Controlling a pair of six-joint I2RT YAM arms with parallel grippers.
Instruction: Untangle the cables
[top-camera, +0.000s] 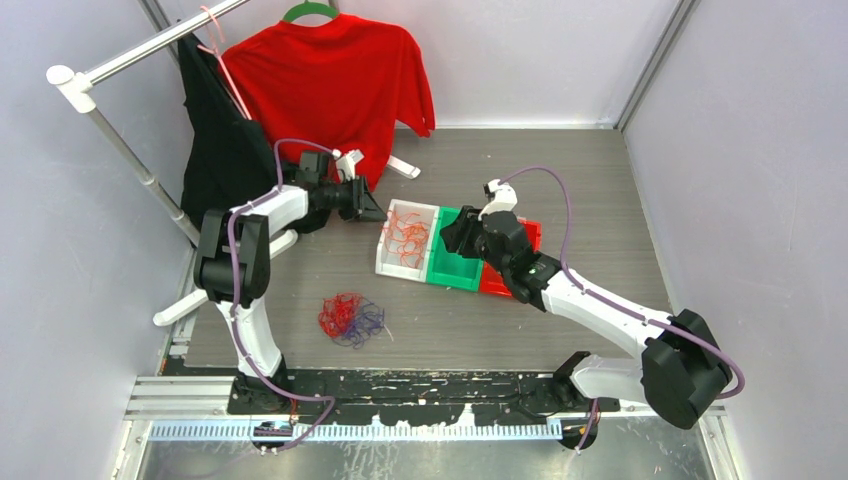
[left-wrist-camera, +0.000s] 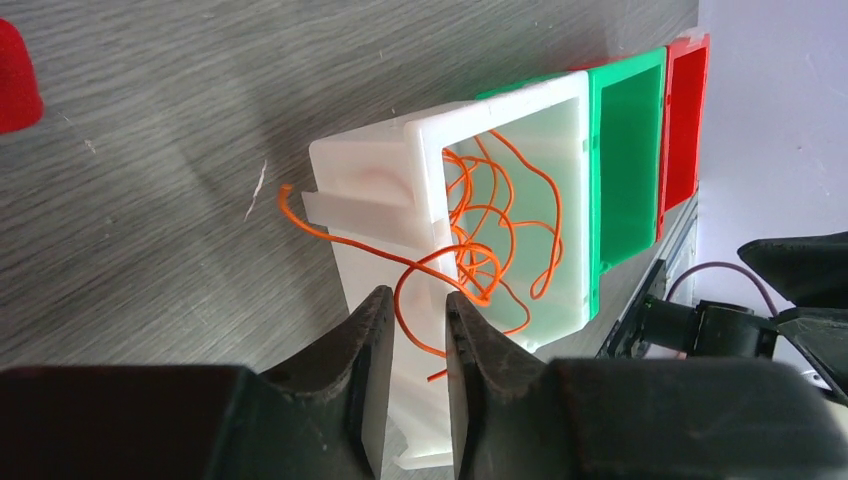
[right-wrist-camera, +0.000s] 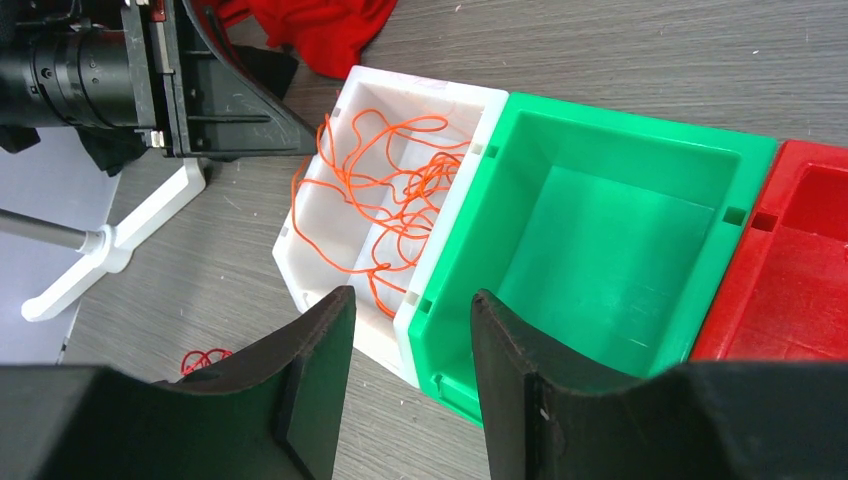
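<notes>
While the orange wires (left-wrist-camera: 490, 230) lay sorted in the white bin (left-wrist-camera: 360, 180), the red-and-blue tangle (top-camera: 350, 318) sat unsorted on the table (top-camera: 450, 330), well apart from the bins. The green bin (right-wrist-camera: 620, 230) and red bin (right-wrist-camera: 800, 280) stood empty. The left gripper (left-wrist-camera: 418, 300) had its jaws narrowly apart around a trailing orange strand; the right gripper (right-wrist-camera: 410, 310) hovered open, holding nothing.

From above, the red bin (top-camera: 528, 233) lies mostly hidden under the right pincer (top-camera: 455, 235) and its wrist, and the single strands of the red-and-blue tangle (top-camera: 350, 318) are too fine to follow. In the right wrist view only a few red loops of that tangle show beside a finger, and the right edge cuts the red bin. In the left wrist view the left pincer (left-wrist-camera: 418, 305) covers the near corner of the white bin (left-wrist-camera: 365, 200). Whether the orange cable (left-wrist-camera: 490, 240) in its gap touches either finger cannot be told. The left edge cuts the red shirt (left-wrist-camera: 15, 80).
</notes>
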